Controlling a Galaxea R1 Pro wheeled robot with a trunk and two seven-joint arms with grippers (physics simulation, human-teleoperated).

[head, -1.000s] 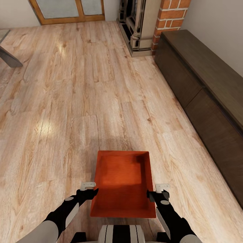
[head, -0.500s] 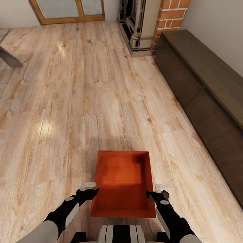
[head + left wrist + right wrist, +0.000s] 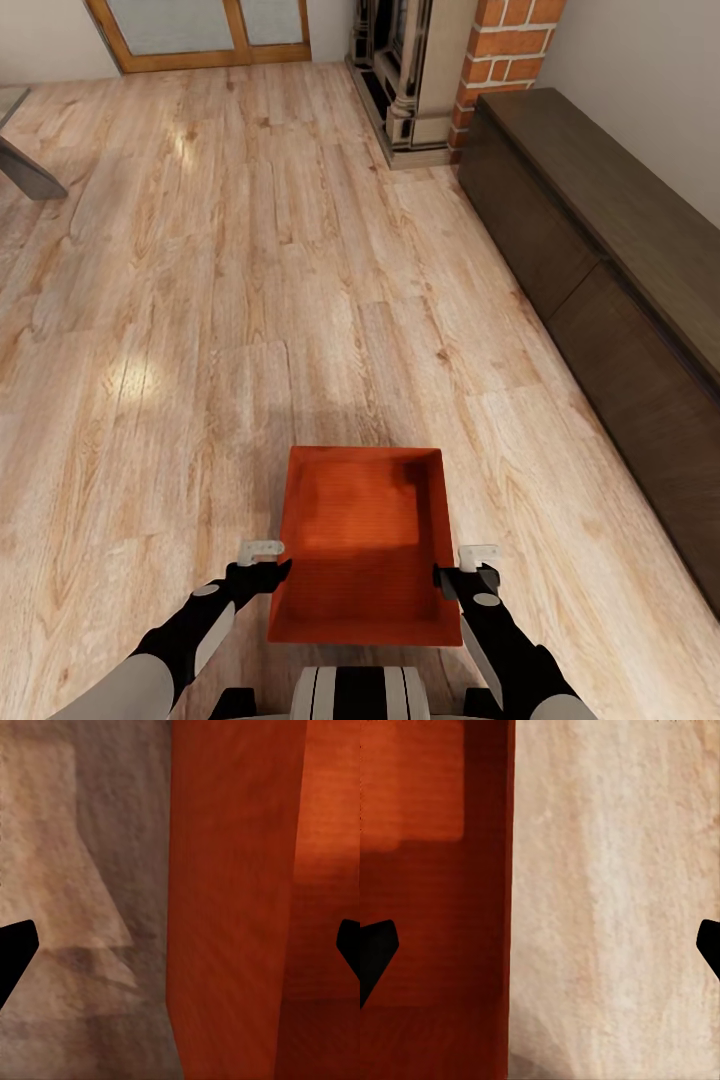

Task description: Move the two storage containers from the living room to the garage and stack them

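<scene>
Though unlabelled, storage container (image 3: 365,545) between pincers

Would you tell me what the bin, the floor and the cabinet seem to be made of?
Bin: probably moulded plastic, matte orange-red, with a finely ribbed inside bottom. Floor: light wood planks, visible grain and seams, with a slight sheen from bright reflections. Cabinet: dark brown wood or veneer, matte, with faint grain.
</scene>
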